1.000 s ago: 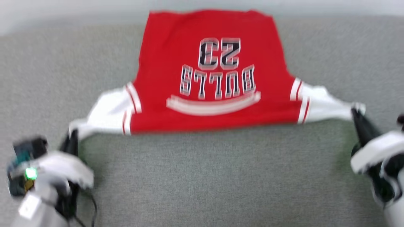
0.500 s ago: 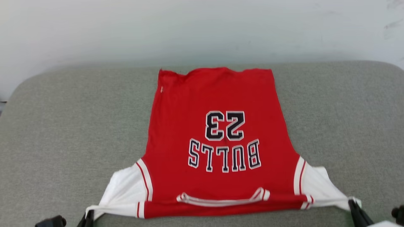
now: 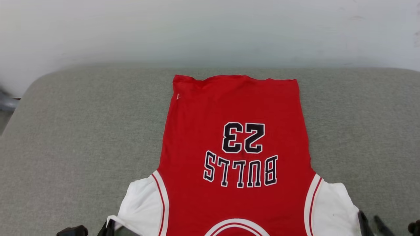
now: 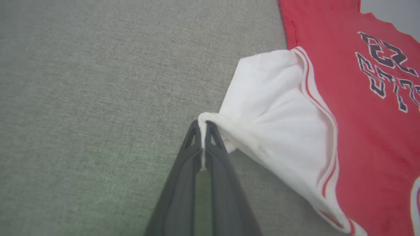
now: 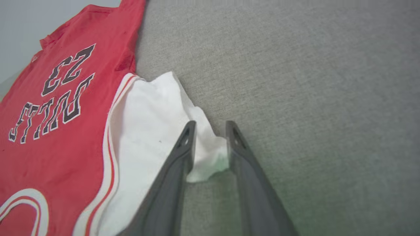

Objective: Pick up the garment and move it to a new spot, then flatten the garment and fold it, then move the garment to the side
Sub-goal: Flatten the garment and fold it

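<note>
The garment [image 3: 236,108], a red jersey with white sleeves and an upside-down "BULLS 23" print, lies flat on the grey cushion, hem toward the wall and collar at the head view's bottom edge. My left gripper [image 4: 202,125] is shut on the edge of the left white sleeve [image 4: 272,108], lifting it slightly; its fingers also peek in at the head view's lower left [image 3: 110,226]. My right gripper [image 5: 210,126] stands open, and the tip of the right white sleeve [image 5: 154,124] lies loose between its fingers. The same gripper [image 3: 368,223] shows at the head view's lower right.
A wide grey fabric cushion [image 3: 82,131] carries the garment, with bare fabric on both sides of it. A pale wall [image 3: 197,29] rises right behind its rounded far edge. A dark object [image 3: 6,102] sits past the cushion's left corner.
The head camera tilted up, so both arms slid toward the bottom edge. The garment, earlier stretched by its sleeves, now lies slack. My right gripper opened and let go of the right sleeve.
</note>
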You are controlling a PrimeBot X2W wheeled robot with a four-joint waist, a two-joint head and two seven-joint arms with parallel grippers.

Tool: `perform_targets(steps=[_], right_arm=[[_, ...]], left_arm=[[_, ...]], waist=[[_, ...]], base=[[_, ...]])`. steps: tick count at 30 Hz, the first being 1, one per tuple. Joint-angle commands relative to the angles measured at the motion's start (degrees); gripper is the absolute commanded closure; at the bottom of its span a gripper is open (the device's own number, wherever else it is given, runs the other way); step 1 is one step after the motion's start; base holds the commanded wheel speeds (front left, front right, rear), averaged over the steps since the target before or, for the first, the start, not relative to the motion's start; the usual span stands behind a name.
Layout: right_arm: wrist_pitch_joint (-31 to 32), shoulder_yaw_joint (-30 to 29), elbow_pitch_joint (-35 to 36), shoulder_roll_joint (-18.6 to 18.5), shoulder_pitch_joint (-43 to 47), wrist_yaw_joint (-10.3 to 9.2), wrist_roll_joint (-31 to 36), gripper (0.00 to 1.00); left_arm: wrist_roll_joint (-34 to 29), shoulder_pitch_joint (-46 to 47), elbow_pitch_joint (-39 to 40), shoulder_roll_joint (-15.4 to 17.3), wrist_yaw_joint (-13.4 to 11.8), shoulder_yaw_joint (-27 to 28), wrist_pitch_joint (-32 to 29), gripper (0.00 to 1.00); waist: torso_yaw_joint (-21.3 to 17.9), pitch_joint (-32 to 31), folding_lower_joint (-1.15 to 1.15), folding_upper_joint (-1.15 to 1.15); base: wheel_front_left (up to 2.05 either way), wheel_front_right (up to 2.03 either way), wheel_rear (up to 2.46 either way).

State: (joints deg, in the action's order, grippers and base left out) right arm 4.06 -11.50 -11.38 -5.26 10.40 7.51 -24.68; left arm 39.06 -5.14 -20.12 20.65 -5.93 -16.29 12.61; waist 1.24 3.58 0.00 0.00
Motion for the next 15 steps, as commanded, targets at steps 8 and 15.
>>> perform_targets(steps=[8, 15], right_arm=[[3.0, -3.8, 0.5, -5.3, -11.2, -0.04, -1.5, 0.0], [12.6, -3.5, -6.8, -13.7, -27.2, -0.04, -4.7, 0.0]], left_arm=[[-3.2, 5.3, 4.2, -1.4, 0.0, -1.8, 1.4, 1.0], [-6.3, 10.8, 6.8, -3.7, 1.1, -2.5, 2.4, 1.0]], waist=[[4.2, 5.9, 0.0, 0.0], [9.1, 12.0, 0.0, 0.0]], base=[[0.0, 0.0, 0.0], [0.0, 0.0, 0.0]])
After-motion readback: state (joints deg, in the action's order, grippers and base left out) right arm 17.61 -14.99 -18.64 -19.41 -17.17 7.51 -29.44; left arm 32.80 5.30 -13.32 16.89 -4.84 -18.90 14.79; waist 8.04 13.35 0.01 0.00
